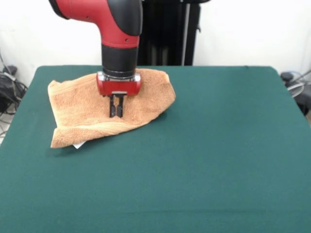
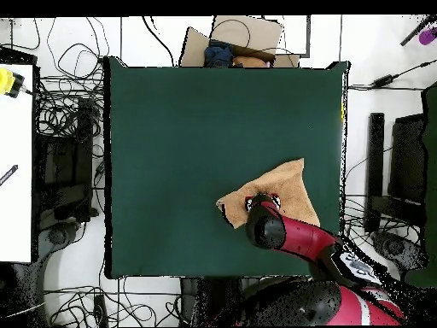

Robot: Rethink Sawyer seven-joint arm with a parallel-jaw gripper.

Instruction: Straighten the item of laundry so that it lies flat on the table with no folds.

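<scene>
Arm: a red and black arm (image 1: 114, 29) is reaching down over the far-left part of the green surface (image 1: 209, 145) in the front view, its wrist pointing straight downward.

End effector: the end effector (image 1: 115, 110) is hanging over the middle of the towel, its two dark fingers (image 1: 112, 108) standing close together with only a thin slit between them, and gripping a fold of the towel. The tips are touching the cloth.

Towel: the orange-tan towel (image 1: 82, 104) is lying rumpled on the surface, near the far-left corner in the front view. Its near edge is doubling over into a thick rolled fold (image 1: 97, 130), and its right side is tapering to a rounded flap.

Tag: a small white tag (image 1: 78, 144) is peeking out from under the fold at the towel's near-left corner.

Overhead view: the towel (image 2: 286, 190) is showing as an uneven, pointed shape close to the surface's right edge, with the arm (image 2: 290, 235) covering its lower part.

Surroundings: cables (image 2: 72, 94) are trailing over the floor beside the surface (image 2: 188, 128).
</scene>
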